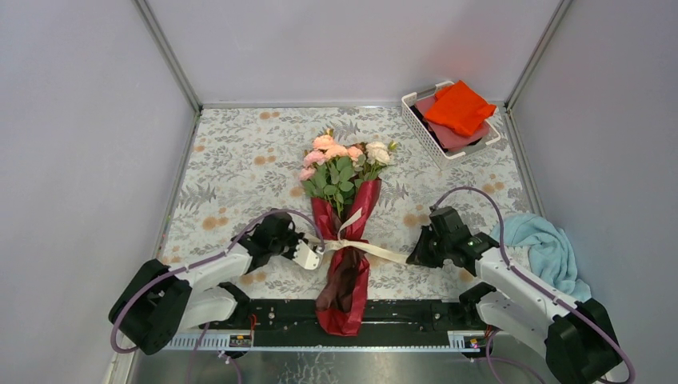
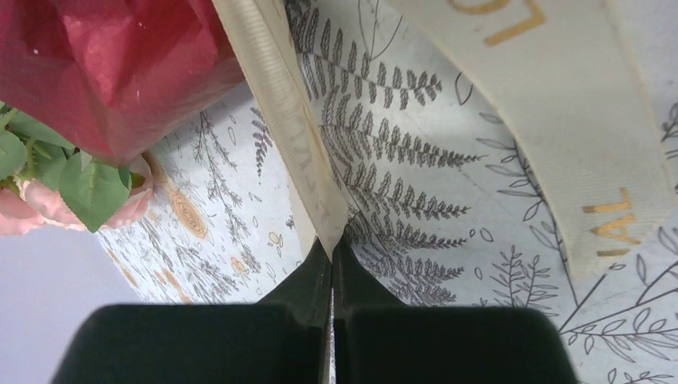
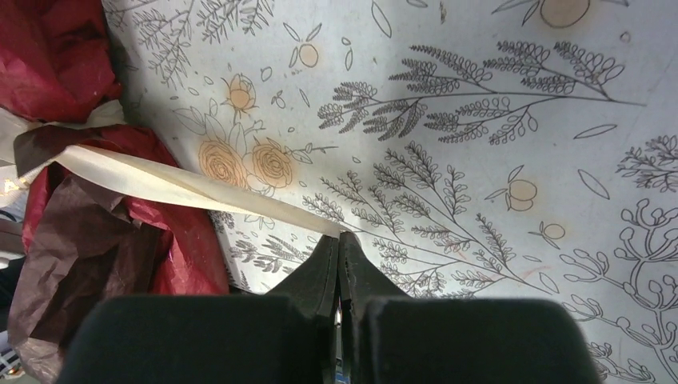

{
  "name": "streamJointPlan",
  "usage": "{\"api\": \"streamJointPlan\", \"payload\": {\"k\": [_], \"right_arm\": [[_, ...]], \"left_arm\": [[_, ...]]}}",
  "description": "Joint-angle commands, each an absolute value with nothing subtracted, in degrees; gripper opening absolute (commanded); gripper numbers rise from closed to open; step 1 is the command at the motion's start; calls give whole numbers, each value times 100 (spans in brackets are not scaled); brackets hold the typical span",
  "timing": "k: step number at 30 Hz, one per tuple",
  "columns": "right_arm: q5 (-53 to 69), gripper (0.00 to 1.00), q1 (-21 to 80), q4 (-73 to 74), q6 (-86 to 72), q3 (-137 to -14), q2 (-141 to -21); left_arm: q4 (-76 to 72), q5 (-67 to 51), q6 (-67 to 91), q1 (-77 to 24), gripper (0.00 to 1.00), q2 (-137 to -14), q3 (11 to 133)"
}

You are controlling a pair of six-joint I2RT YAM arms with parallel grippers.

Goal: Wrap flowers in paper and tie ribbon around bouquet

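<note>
Ribbon [image 1: 376,252] crosses bouquet [image 1: 344,208] mid-frame in top view; wrist views alone show left gripper [image 2: 330,244], right gripper [image 3: 340,236] each clamped on ribbon end, apparently taut.

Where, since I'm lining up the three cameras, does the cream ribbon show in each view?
Top external: ribbon tied across the dark red paper, picture centre.
Left wrist: ribbon runs from top centre down into the left gripper.
Right wrist: ribbon runs from left edge into the right gripper.
Shared landmark: the dark red paper, in all three.
</note>
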State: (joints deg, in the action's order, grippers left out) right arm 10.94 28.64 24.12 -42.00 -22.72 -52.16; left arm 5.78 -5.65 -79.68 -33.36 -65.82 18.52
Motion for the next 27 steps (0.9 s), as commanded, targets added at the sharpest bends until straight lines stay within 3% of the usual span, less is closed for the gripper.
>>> {"api": "streamJointPlan", "payload": {"k": [1,23,24,25,26,27], "right_arm": [[570,0,2690,2570,-4096,-2242,-5138],[669,0,2416,2399,-3961,-2095,-5111],[691,7,2417,2327,-3898,-2121,-5131],[738,25,2417,2291,-3809,-2199,-5191],[742,49,2417,2354,-3704,-2446,-5278],[739,81,2416,2479,-3580,-2711,-5395]], "left_arm": [[1205,-255,-8068,-2989,0,-6618,1565],[1686,-575,-8057,-2553,0,-6301,1569],[1897,-710,-7911,-2557,0,-6209,1694],[2092,-875,-7741,-2558,0,-6132,1840],[2269,-1013,-7519,-2564,25,-6066,1977],[2433,-1147,-7301,-2566,60,-6003,2136]]}}
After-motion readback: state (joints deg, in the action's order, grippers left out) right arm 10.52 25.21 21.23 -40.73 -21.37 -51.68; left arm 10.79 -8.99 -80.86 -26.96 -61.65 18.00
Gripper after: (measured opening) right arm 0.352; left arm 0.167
